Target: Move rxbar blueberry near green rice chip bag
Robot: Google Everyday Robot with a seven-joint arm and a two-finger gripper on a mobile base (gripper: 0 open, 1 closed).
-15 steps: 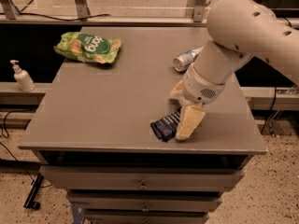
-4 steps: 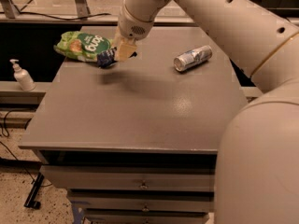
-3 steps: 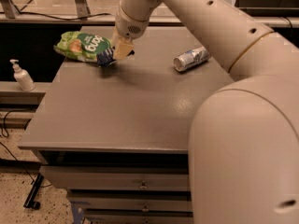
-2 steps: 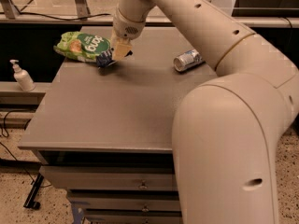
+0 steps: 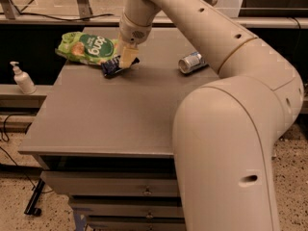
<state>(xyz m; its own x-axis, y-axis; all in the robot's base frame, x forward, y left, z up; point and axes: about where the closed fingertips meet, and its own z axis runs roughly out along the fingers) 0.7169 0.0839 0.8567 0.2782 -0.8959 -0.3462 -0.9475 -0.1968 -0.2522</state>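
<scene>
The green rice chip bag [image 5: 86, 47] lies at the far left of the grey table [image 5: 120, 109]. The rxbar blueberry [image 5: 113, 67], a dark navy wrapper, sits low at the table surface just right of the bag's lower edge. My gripper [image 5: 126, 58] reaches down from the cream arm and its tan fingers are opening at the bar's right end. The bar rests on the table.
A silver can [image 5: 191, 62] lies on its side at the table's right. A white pump bottle [image 5: 21, 79] stands on a ledge left of the table. My arm's large cream links fill the right foreground. Drawers sit below the table front.
The gripper has carried the bar from the table's front right to the far left beside the bag. Over the last second it has lowered slightly and barely shifted.
</scene>
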